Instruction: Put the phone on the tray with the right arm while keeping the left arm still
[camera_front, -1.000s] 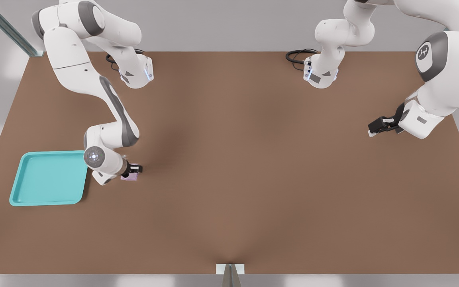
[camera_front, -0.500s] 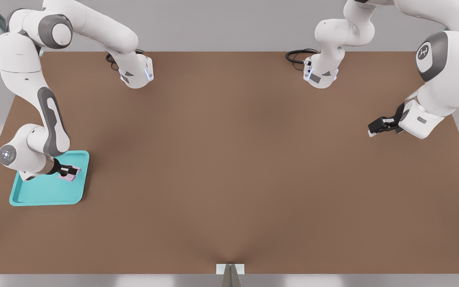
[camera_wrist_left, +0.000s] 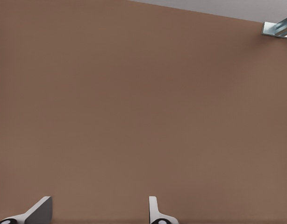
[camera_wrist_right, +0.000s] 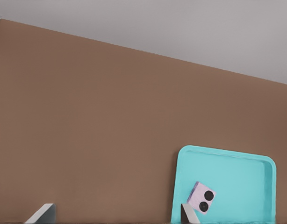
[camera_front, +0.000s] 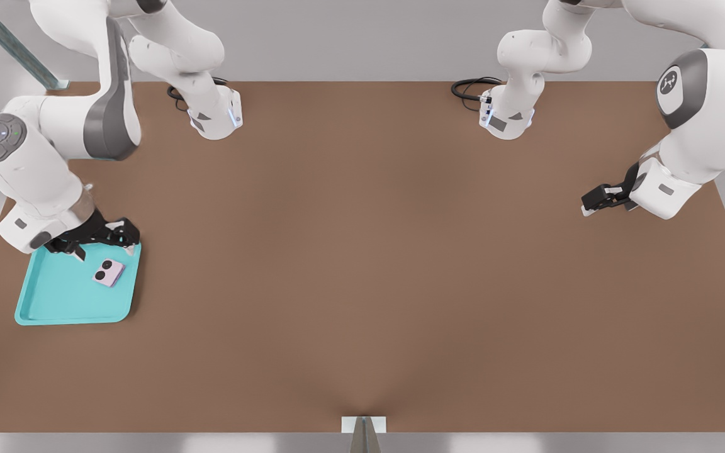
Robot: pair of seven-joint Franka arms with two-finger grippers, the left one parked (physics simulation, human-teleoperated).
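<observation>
The tray (camera_front: 73, 296) sits on the worktop (camera_front: 362, 283) near the edge at the front view's left, well apart from everything on the front view's right. The phone (camera_front: 109, 273) lies flat inside the tray, in the part nearest the worktop's middle and toward the far rim, lenses facing up; in the right wrist view it (camera_wrist_right: 201, 197) rests near one side wall of the tray (camera_wrist_right: 237, 158). The gripper (camera_front: 99, 242) hangs above the tray's far rim, just behind the phone and apart from it, its fingers (camera_front: 78, 251) spread with nothing between them. The right arm (camera_front: 35, 157) reaches in from behind the tray.
</observation>
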